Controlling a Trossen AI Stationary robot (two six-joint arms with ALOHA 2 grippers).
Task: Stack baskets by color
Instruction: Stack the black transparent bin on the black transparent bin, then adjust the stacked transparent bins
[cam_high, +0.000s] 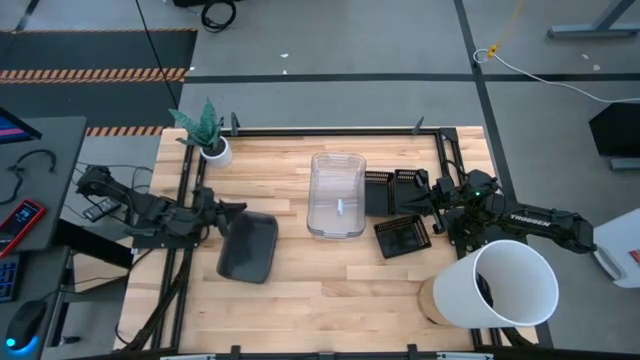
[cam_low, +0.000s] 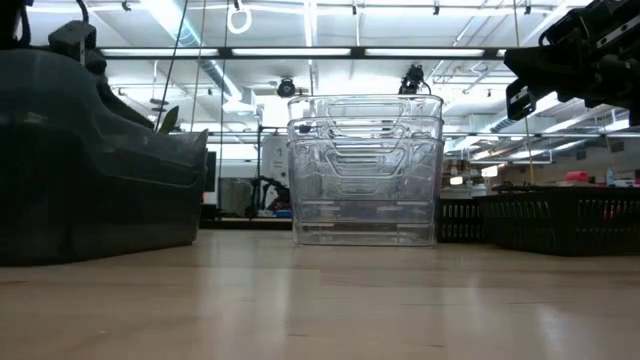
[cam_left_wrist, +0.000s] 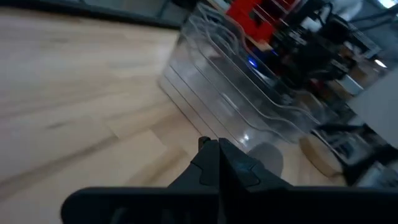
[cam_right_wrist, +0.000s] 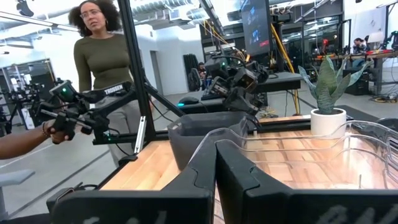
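1. At the middle of the light wooden table (cam_high: 330, 290) stands the stack of clear rectangular plastic baskets with rounded corners (cam_high: 336, 194), its long axis running from the table's far edge toward the near one; in the low view I see several nested rims one above another.
2. Left of it lies the smoky dark grey rectangular plastic basket (cam_high: 249, 246), its long axis running the same way but tilted a little, the near end swung left.
3. My left gripper (cam_high: 236, 210) sits just beside that grey basket's far left corner, fingers pressed together; I cannot tell whether they touch the rim.
4. Right of the clear stack are the small black slotted square baskets: two side by side (cam_high: 392, 190) against the clear stack's right wall, and one more (cam_high: 403, 237) nearer the front, turned askew.
5. My right gripper (cam_high: 418, 203) hovers over these black baskets, raised off the table in the low view, fingers clenched with nothing between them.
6. Outward, a big white cylindrical bucket (cam_high: 508, 284) stands at the near right corner and hides the table beneath it.
7. A small white pot with a green plant (cam_high: 210, 140) stands at the far left corner.
8. Beyond the table, a person in a green top (cam_right_wrist: 99, 59) is cut off below the waist in my right wrist view.
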